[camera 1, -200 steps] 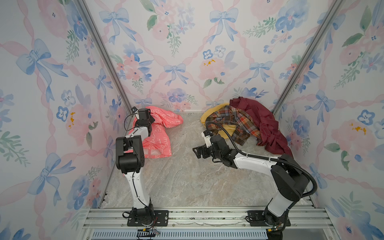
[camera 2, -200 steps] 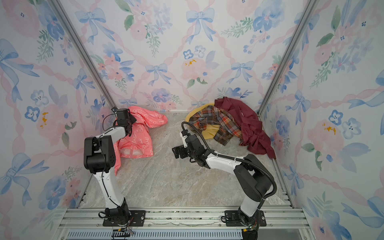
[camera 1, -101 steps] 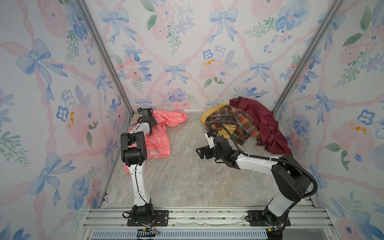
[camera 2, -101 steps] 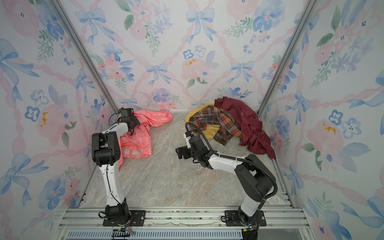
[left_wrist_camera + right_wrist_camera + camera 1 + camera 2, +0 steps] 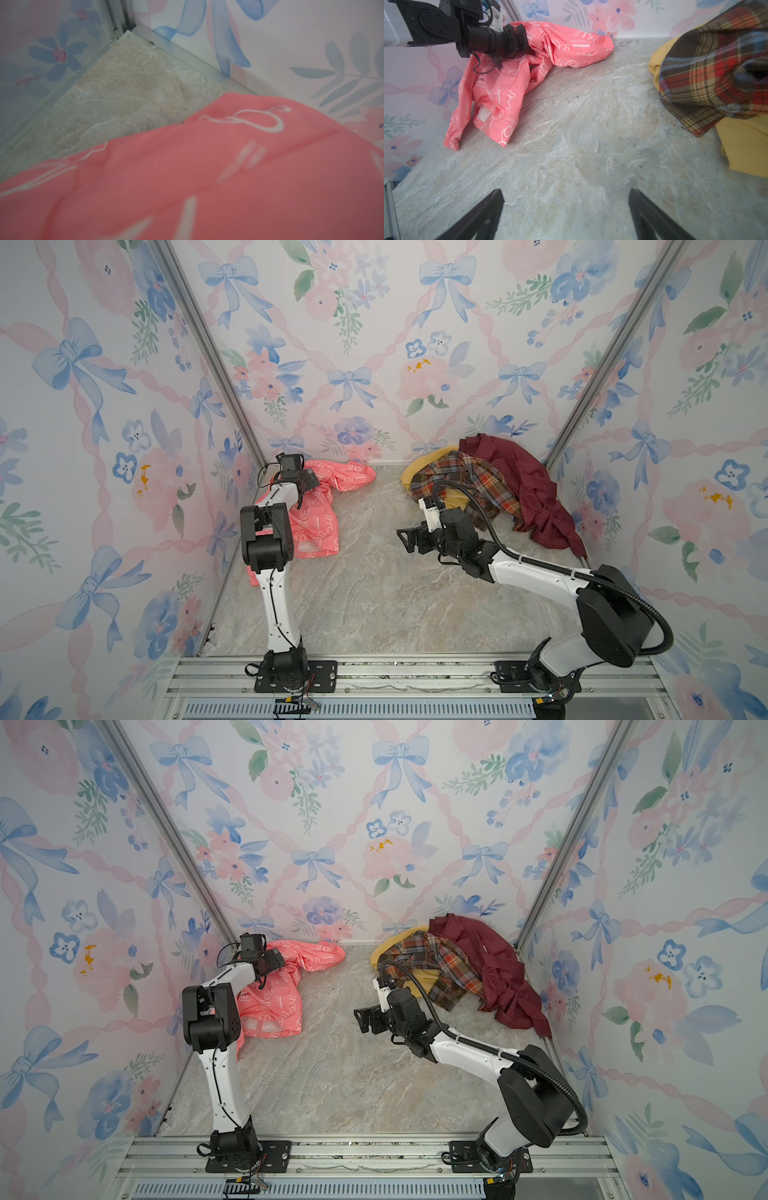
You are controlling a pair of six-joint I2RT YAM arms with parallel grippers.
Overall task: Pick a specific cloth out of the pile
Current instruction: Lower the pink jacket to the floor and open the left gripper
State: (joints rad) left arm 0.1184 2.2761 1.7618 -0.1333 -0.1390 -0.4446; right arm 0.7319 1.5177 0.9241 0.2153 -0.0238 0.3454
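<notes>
Cloth (image 5: pixel 320 512), coral pink with white outlines, lies crumpled at the desk's (image 5: pixel 374 605) left back by the wall. Left gripper (image 5: pixel 311 482) rests among its upper folds (whether spread or closed cannot be told). Right gripper (image 5: pixel 406 537) hovers mid-desk, wide open and empty, near the pile (image 5: pixel 490 485) in the right back corner.

Cloth (image 5: pixel 320 522) coral-pink, white outline print; pile (image 5: pixel 490 485) maroon, orange-brown plaid, mustard yellow; tabletop (image 5: pixel 374 593) beige marbled.
</notes>
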